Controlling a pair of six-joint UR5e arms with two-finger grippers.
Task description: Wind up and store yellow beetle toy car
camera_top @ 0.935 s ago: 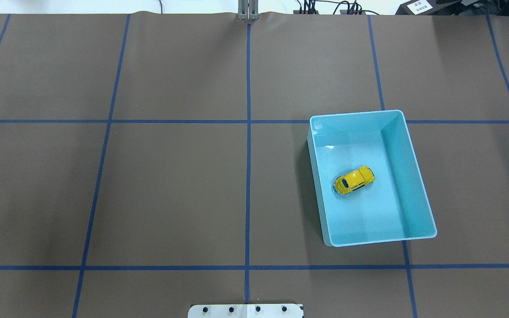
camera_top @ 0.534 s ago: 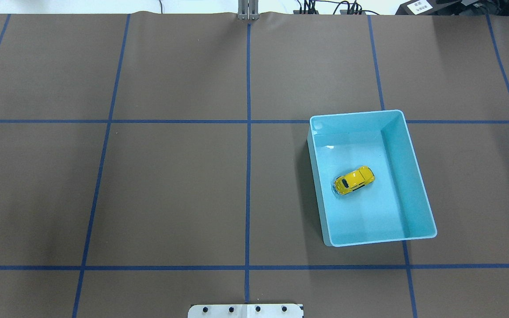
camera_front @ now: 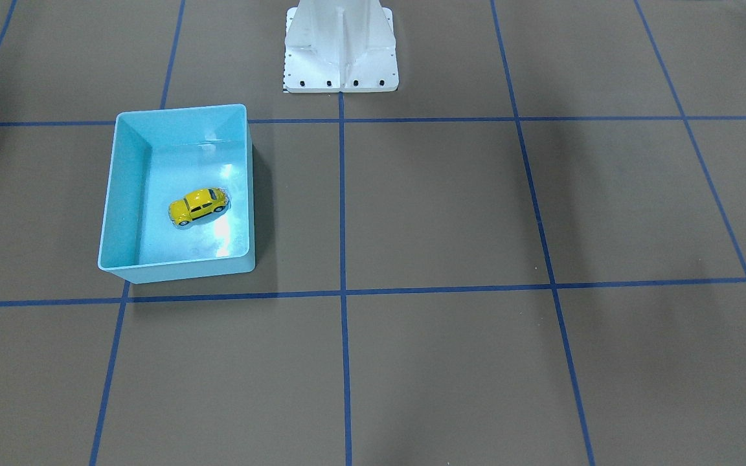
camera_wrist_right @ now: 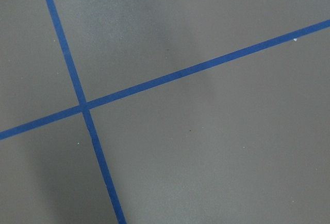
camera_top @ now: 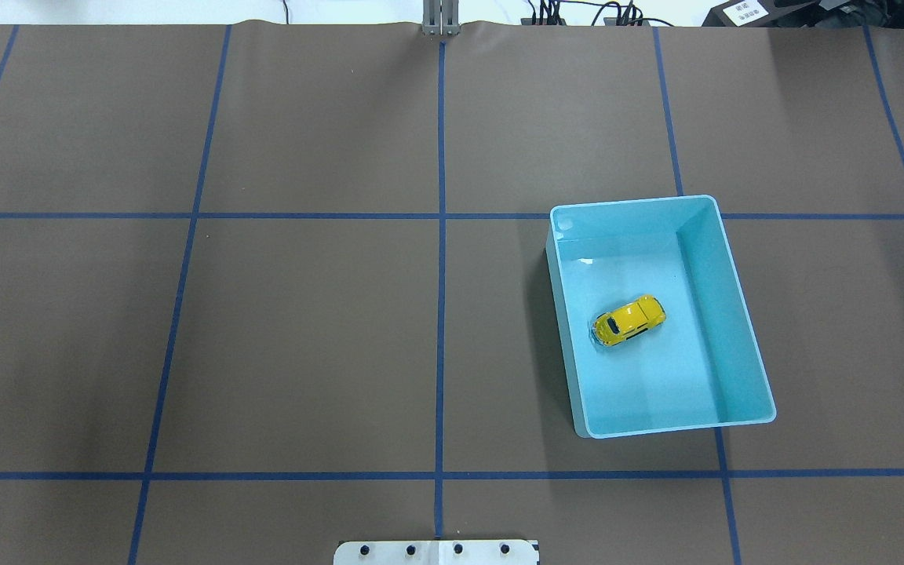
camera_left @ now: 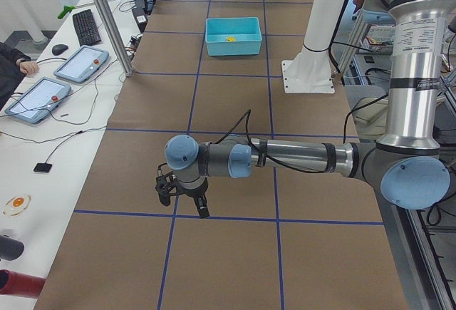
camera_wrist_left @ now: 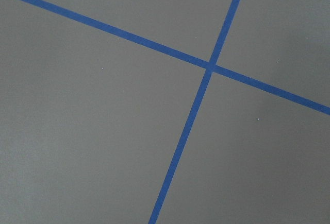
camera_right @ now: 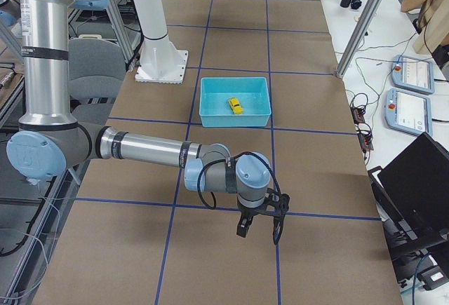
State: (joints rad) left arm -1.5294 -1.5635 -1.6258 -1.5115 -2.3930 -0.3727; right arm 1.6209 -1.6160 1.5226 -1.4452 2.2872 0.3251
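Observation:
The yellow beetle toy car (camera_top: 629, 320) (camera_front: 197, 205) (camera_right: 235, 104) stands on its wheels inside the light-blue bin (camera_top: 632, 201) (camera_front: 179, 109) (camera_left: 231, 48), near the bin's middle. Neither gripper touches it. My left gripper (camera_left: 184, 207) hangs well above the brown mat at the table's left end, far from the bin. My right gripper (camera_right: 259, 233) hangs over the mat at the right end, a grid square away from the bin. Both grippers are open. Both wrist views show only mat and blue tape lines.
The white robot pedestal (camera_front: 340, 45) stands behind the table's middle. Blue tape lines (camera_top: 440, 235) divide the brown mat into squares. A side bench holds tablets (camera_left: 80, 63) and a keyboard (camera_left: 87, 25). A metal post (camera_right: 361, 24) and a laptop (camera_right: 417, 179) stand at the right end.

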